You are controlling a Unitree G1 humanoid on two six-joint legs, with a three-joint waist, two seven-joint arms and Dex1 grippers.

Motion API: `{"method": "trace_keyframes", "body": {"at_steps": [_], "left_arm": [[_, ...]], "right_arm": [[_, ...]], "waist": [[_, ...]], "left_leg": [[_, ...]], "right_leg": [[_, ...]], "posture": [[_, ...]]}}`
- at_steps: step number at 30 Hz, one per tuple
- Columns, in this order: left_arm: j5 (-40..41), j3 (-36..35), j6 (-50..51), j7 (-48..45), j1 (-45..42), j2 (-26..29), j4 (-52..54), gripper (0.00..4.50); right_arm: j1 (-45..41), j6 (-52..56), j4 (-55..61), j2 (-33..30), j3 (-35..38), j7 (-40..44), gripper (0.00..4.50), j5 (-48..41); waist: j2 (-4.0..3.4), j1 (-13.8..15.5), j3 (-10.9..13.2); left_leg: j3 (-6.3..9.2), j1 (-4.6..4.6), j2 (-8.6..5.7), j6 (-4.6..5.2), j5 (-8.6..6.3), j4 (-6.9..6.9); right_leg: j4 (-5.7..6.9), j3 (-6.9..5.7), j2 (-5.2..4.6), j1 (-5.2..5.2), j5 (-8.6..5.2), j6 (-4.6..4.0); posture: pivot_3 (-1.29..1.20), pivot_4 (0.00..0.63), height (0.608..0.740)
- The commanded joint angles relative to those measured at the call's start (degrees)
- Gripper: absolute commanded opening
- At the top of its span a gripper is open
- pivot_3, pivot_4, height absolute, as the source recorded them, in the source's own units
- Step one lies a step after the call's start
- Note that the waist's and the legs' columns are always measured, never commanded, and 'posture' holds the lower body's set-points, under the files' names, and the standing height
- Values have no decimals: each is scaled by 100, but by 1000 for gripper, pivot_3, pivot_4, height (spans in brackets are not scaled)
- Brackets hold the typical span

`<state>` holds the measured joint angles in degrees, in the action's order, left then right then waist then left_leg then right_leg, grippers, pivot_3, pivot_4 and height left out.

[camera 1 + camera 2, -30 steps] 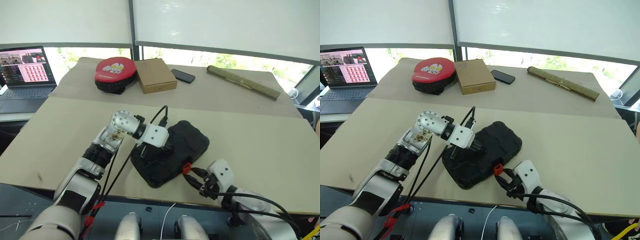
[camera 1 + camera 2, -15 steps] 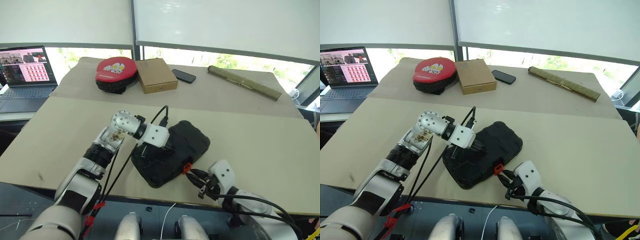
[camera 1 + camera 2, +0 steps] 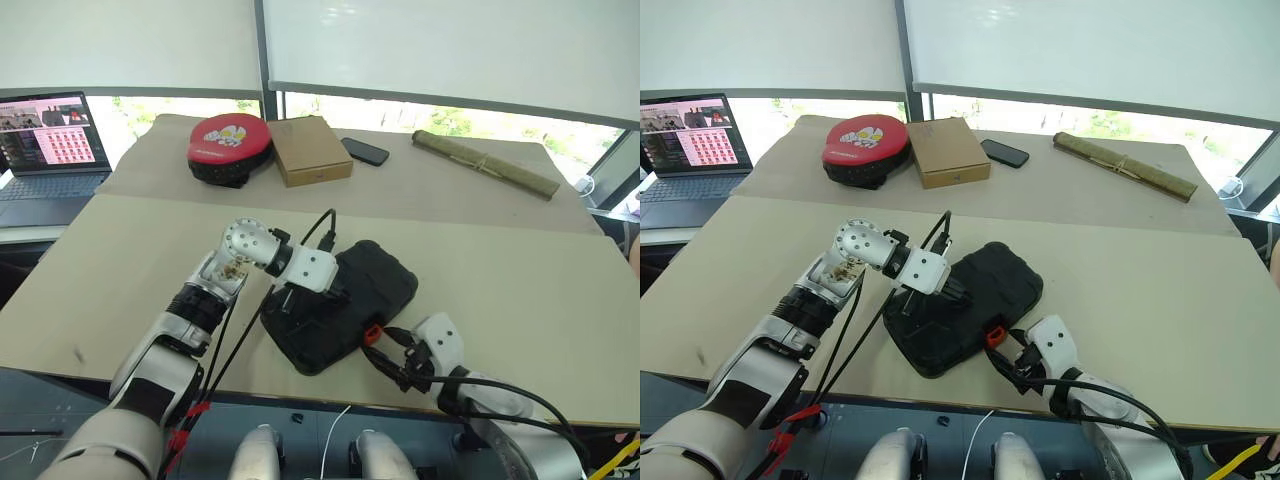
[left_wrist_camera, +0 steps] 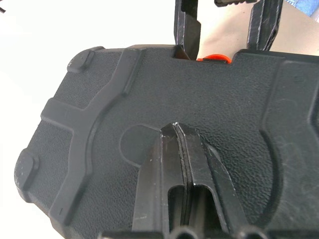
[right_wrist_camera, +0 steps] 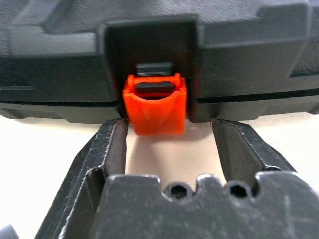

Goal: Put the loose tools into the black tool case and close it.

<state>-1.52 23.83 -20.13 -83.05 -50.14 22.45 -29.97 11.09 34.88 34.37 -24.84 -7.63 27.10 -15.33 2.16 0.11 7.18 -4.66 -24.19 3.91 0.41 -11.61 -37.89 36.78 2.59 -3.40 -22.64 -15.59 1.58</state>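
The black tool case (image 3: 378,282) lies closed on the tan table, angled, with its small orange latch (image 5: 155,109) on the near edge. My left gripper (image 4: 175,133) is shut, and its tips press down on the textured lid. My right gripper (image 5: 168,125) is open at the near edge, one finger on each side of the latch (image 3: 371,331), its fingertips (image 5: 115,130) close to the case's rim. The right gripper's fingers (image 4: 185,27) stand beyond the case's edge in the left wrist view. The loose tools are out of view.
At the back of the table stand a round red-and-black pad (image 3: 230,145), a brown cardboard box (image 3: 312,150), a black phone (image 3: 365,151) and a long olive rolled bundle (image 3: 485,163). An open laptop (image 3: 50,140) sits at the far left. The table's front edge (image 3: 250,372) runs just before the case.
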Motion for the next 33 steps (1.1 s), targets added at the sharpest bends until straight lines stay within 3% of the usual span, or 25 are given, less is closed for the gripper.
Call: {"method": "trace_keyframes", "body": {"at_steps": [1,24,26,27,31,33], "left_arm": [[-368,317,55,-58,127,55,-323,0],[-388,341,-47,6,107,-47,-456,0],[-393,341,-50,10,108,-42,-458,0],[-396,341,-52,13,110,-39,-459,0],[-399,344,-51,21,131,-33,-442,0],[-395,342,-47,29,146,-34,-423,0]], "right_arm": [[-64,-242,233,12,122,-28,1337,-12],[225,-213,891,-150,377,-26,1239,-24],[260,-139,905,-231,373,49,2191,-57],[292,-126,929,-265,420,16,2355,-19],[422,21,1040,-343,635,33,3860,-129],[595,-146,900,-470,649,141,3671,-8]], "waist": [[0,-7,0],[2,-8,1],[1,-9,2],[1,-8,1],[2,-3,1],[2,1,1]], "left_leg": [[0,0,0,0,0,0],[-2,-16,-2,0,0,0],[-2,-16,-2,0,0,0],[-2,-15,-3,0,0,0],[-2,-14,-3,0,0,1],[-2,-13,-3,0,0,1]], "right_leg": [[0,0,0,0,0,0],[-1,2,-2,-17,0,2],[-1,2,-2,-17,0,2],[-1,3,-2,-17,0,2],[-2,2,-2,-15,0,2],[-3,2,-2,-14,0,2]], "posture": [[0,150,740],[0,150,740],[0,150,740],[0,150,740],[0,150,740],[0,150,740]]}}
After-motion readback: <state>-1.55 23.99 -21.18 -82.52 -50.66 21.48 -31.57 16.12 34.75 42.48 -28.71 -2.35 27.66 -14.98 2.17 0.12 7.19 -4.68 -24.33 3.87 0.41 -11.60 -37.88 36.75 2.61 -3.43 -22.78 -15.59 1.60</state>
